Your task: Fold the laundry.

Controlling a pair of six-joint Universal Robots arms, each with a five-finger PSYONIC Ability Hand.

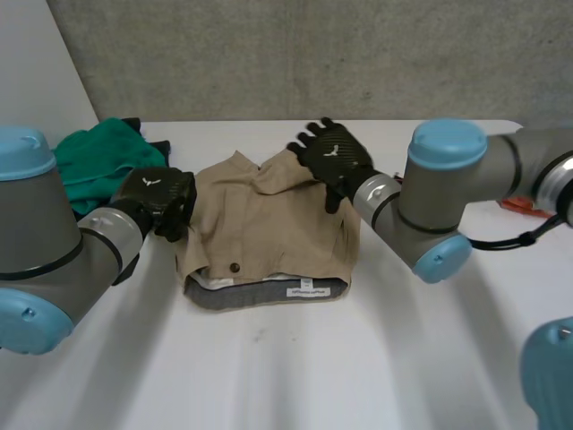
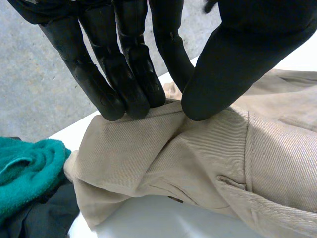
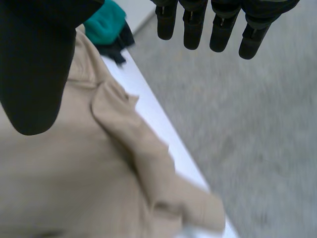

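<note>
Beige shorts [image 1: 260, 233] lie folded in the middle of the white table [image 1: 286, 376], grey waistband lining and a white label facing the front edge. My left hand [image 1: 159, 202] is at the shorts' left edge. In the left wrist view its fingers [image 2: 124, 84] and thumb pinch a raised fold of the beige cloth [image 2: 163, 148]. My right hand [image 1: 333, 157] hovers over the far right corner of the shorts, fingers [image 3: 198, 25] straight and spread, holding nothing. The beige cloth [image 3: 99, 168] lies below its palm, with a rumpled leg end near the table's far edge.
A green cloth [image 1: 98, 157] lies bunched with a dark garment [image 1: 157, 145] at the far left of the table, behind my left hand. Something orange-red [image 1: 524, 208] shows at the right behind my right arm. A grey wall [image 1: 313, 54] backs the table.
</note>
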